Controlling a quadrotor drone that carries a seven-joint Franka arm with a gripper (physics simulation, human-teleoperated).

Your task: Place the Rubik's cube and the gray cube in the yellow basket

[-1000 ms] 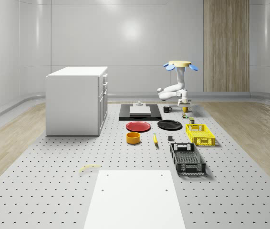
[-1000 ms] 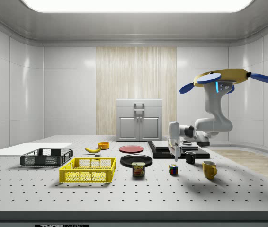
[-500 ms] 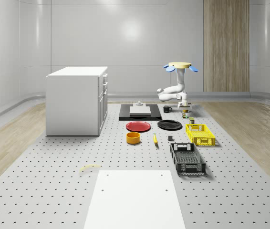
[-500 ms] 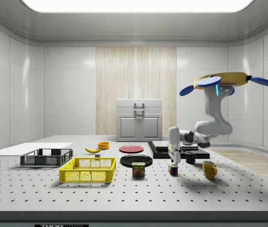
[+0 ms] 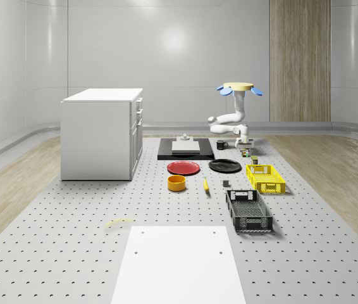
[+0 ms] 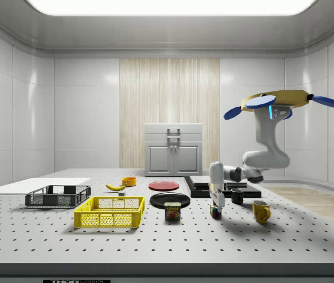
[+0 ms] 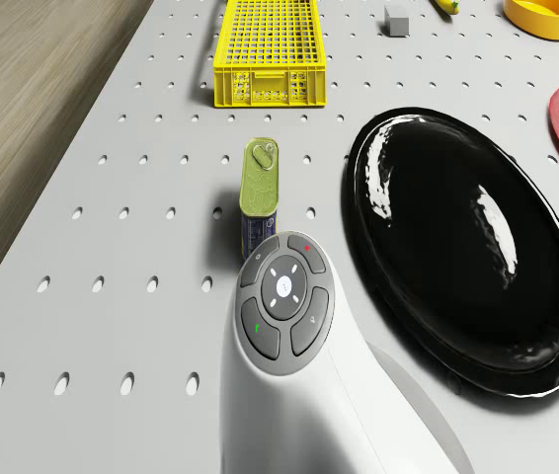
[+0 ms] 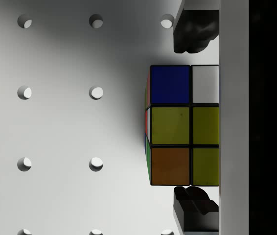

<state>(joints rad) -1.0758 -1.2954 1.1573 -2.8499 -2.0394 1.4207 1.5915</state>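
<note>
Since a second ago the gripper (image 6: 216,206) has come lower and now reaches the Rubik's cube (image 8: 183,125), which stands on the worktop (image 5: 71,253) near its far right corner, beside the tin can (image 7: 259,197); the fingers (image 8: 192,30) are wide, one on each side of the cube, not yet pressing; the yellow basket (image 6: 110,212) is well apart; the drone (image 6: 282,101) hovers above this corner.
</note>
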